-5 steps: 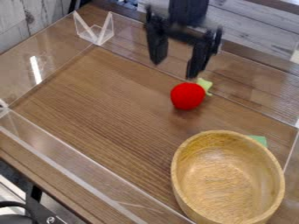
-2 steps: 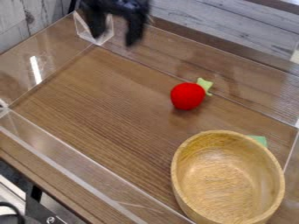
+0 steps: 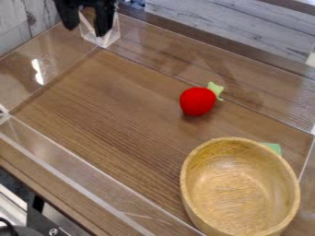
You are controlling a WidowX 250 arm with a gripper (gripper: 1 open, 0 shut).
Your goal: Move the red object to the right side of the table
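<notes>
The gripper (image 3: 88, 18) hung open, well away from the red object (image 3: 197, 100). I'd center straight above it, then drop and squeeze gently.

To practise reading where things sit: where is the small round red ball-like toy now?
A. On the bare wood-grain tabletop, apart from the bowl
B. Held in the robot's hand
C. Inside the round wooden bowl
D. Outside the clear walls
A: the small round red ball-like toy lies on the wood-grain tabletop, clear of the round wooden bowl and far from the hand.

One red object (image 3: 197, 100), one wooden bowl (image 3: 240, 186), one gripper (image 3: 88, 17), one table (image 3: 110, 111).
</notes>
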